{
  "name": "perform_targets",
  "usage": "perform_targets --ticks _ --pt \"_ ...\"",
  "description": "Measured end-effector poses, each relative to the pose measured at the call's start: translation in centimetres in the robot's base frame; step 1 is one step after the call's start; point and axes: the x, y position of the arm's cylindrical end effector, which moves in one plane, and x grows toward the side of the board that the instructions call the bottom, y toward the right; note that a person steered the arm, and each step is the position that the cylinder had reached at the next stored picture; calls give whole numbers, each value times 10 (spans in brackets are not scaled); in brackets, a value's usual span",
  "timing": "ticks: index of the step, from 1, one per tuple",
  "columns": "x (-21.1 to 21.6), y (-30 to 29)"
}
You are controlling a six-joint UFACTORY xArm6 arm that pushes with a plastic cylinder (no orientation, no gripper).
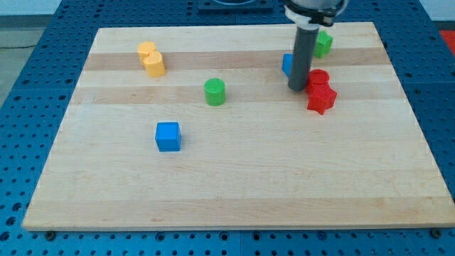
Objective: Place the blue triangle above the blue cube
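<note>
The blue cube (168,136) sits on the wooden board (234,178) at the view's left of centre. The blue triangle (287,64) is at the view's upper right, mostly hidden behind my rod, with only its left edge showing. My tip (297,88) rests on the board just below and to the right of the blue triangle, and just left of the red blocks. The tip is far to the right of the blue cube.
A red cylinder (318,78) and a red star-like block (322,98) stand right of the tip. A green block (324,43) is at the upper right. A green cylinder (215,92) is mid-board. Two yellow blocks (151,59) sit at the upper left.
</note>
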Motion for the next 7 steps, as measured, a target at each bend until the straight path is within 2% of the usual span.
perform_targets --ticks 2,5,7 --pt "-22 4" --pt "-80 -1" --pt "-81 -44"
